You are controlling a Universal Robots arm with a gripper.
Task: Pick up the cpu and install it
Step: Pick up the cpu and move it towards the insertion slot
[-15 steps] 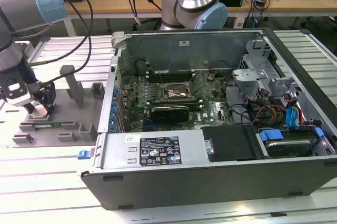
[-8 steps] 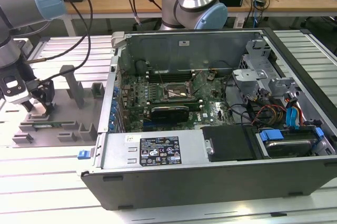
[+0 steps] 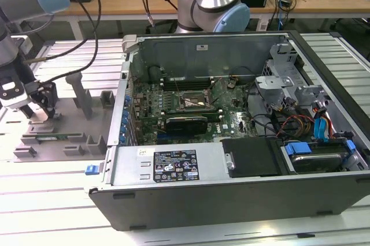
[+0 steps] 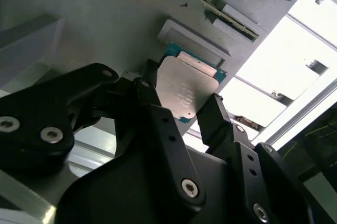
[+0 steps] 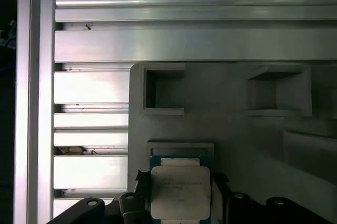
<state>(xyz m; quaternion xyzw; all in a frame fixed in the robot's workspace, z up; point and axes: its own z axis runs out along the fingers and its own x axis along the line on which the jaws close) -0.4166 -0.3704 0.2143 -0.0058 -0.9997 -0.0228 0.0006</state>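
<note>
- Nearest the lens, the black fingers (image 4: pixel 158 124) of the gripper (image 4: pixel 185 111) flank the cpu (image 4: pixel 184 87); they appear to pinch two opposite edges, leaving its silvery plate clear.
- The cpu lies on the grey fixture (image 5: pixel 226 124), butted against a raised stop (image 5: pixel 180 148); I judge this squares it for grasping.
- Right beside the fixture, toward the exterior view's right, the computer case (image 3: pixel 231 191) lies open-sided, giving access to its motherboard socket (image 3: pixel 192 103).

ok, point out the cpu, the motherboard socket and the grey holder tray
cpu (image 5: pixel 179 195), first wrist view, middle of its silvery top plate.
motherboard socket (image 3: pixel 195 103), exterior view, middle of its square.
grey holder tray (image 5: pixel 221 124), first wrist view, bare flat surface.
</note>
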